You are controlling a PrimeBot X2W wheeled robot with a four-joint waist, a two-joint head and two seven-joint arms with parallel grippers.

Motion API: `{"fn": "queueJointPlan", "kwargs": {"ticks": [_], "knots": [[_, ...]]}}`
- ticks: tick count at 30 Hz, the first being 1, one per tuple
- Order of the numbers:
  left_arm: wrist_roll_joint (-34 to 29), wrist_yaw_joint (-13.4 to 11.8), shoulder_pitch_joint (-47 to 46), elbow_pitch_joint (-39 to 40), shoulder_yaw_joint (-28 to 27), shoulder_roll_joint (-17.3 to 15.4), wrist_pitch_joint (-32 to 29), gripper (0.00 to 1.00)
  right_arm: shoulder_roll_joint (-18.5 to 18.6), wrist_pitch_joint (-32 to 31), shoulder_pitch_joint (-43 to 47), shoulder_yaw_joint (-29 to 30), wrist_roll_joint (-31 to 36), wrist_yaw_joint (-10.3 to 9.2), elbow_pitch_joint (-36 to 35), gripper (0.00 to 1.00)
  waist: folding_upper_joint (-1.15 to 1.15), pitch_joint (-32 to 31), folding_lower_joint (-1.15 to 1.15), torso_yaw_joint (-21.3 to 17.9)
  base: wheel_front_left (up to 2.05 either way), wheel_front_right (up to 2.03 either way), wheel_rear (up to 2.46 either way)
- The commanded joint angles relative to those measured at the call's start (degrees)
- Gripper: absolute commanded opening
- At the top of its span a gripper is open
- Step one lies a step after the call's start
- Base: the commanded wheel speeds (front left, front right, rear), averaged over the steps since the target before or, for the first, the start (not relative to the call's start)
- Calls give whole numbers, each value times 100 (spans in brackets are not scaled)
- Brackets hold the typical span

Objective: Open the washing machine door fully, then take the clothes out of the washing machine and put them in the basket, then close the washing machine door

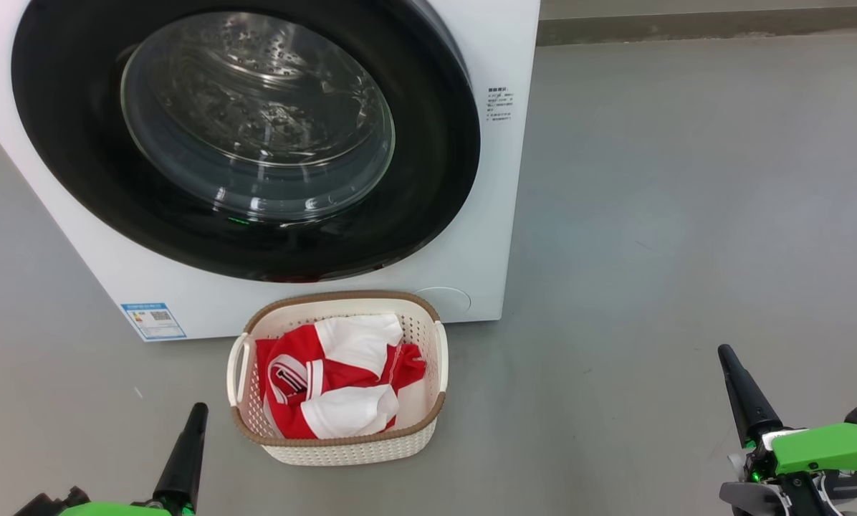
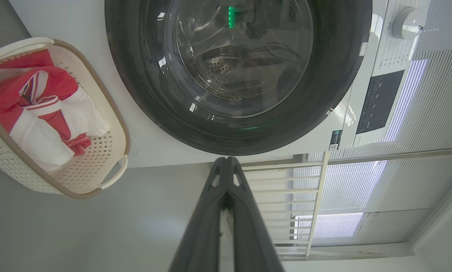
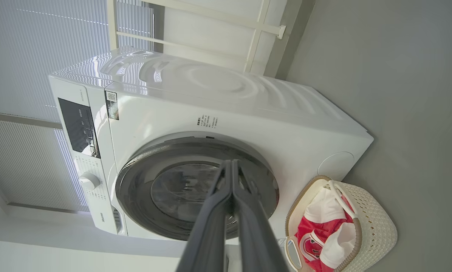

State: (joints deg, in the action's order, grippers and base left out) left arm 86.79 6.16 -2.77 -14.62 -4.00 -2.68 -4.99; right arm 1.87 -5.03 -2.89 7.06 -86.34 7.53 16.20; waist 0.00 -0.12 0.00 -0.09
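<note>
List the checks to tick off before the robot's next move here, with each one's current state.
1. The washing machine door closed against the front: ok.
2. Door latched: cannot tell.
3. The clothes lying inside the basket: ok.
4. The drum, seen through the glass, free of fabric: ok.
5. The left hand shut and empty: ok.
6. The right hand shut and empty: ok.

Red-and-white clothes (image 1: 332, 380) in a cream basket (image 1: 342, 448) with brown rim, before a white washing machine (image 1: 504, 179) with a glossy black-rimmed door (image 1: 77, 158)
</note>
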Motion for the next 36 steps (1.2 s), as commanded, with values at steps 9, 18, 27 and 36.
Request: {"fn": "queueJointPlan", "kwargs": {"ticks": [9, 18, 27, 36], "knots": [[536, 133, -343, 55, -254, -20, -151, 0, 100, -146, -329, -55, -584, -4, -218, 0, 0, 30, 0, 9, 0, 0, 0], [537, 133, -343, 55, -253, -20, -151, 0, 100, -145, -329, -55, -584, -4, -218, 0, 0, 30, 0, 9, 0, 0, 0], [537, 133, -343, 56, -253, -20, -150, 0, 100, -145, -329, -55, -584, -4, -218, 0, 0, 30, 0, 9, 0, 0, 0], [537, 133, -343, 56, -253, -20, -150, 0, 100, -145, -329, -55, -584, -4, -218, 0, 0, 30, 0, 9, 0, 0, 0]]}}
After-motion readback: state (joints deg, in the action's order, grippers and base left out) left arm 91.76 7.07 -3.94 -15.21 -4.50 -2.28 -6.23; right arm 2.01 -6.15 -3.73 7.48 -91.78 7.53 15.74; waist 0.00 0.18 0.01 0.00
